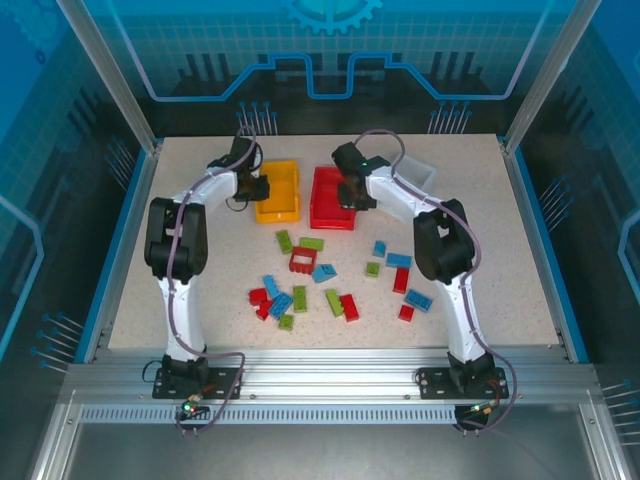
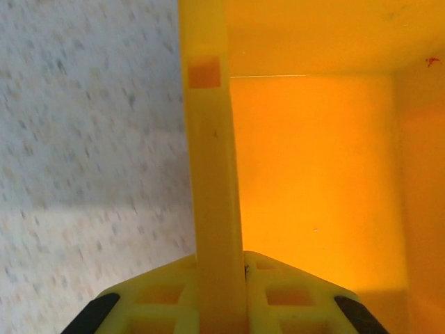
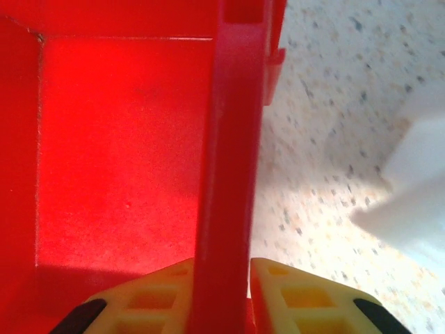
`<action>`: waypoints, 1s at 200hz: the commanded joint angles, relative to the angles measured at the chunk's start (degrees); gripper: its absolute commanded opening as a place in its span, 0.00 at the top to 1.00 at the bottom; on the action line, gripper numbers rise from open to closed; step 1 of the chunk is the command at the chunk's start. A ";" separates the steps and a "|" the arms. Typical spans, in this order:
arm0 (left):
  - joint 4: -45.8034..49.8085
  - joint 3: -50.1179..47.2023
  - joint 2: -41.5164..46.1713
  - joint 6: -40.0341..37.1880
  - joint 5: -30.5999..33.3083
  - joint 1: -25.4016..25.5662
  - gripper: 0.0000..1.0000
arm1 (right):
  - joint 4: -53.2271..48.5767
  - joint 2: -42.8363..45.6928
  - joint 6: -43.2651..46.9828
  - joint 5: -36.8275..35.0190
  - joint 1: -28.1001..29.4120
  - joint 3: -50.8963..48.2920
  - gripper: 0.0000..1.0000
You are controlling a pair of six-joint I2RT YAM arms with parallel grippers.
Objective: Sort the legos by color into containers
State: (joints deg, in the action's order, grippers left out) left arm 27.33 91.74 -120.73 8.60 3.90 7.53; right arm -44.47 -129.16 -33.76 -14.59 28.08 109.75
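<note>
Up close, the left gripper (image 2: 221, 273) was clamped tight on the left wall of the yellow-orange bin (image 2: 313, 174) and the right gripper (image 3: 222, 275) straddled the red bin's right wall, still part open, guessing to drag them nearer, since the legos (image 1: 323, 272) all sat loose lower-centre of the top view.

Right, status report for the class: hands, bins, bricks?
Left hand shut on yellow bin wall. Right hand part open around red bin wall. Bricks loose on table. White bin close beside red.
</note>
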 commanded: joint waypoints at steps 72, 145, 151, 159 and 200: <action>-0.97 -18.85 12.95 8.33 6.53 4.03 0.90 | 9.31 12.67 -1.71 0.06 2.34 -18.35 0.75; 5.35 -2.10 2.83 5.84 5.36 2.49 0.90 | 5.37 1.18 1.14 4.05 -1.17 -1.81 0.76; 5.56 -2.01 2.91 5.65 5.13 2.57 0.90 | 4.67 0.42 1.15 4.28 -1.33 -0.61 0.76; 5.78 -2.13 3.10 5.56 5.06 2.58 0.90 | 4.06 0.01 1.05 4.22 -1.53 0.22 0.77; 4.34 -7.34 6.84 5.40 5.31 2.58 0.91 | 6.03 2.53 0.29 3.90 -1.92 -1.32 0.91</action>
State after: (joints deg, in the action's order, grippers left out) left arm 29.04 87.50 -116.88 15.07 8.80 10.17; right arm -37.67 -127.74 -32.95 -11.29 27.03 107.70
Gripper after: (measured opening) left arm 0.150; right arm 0.172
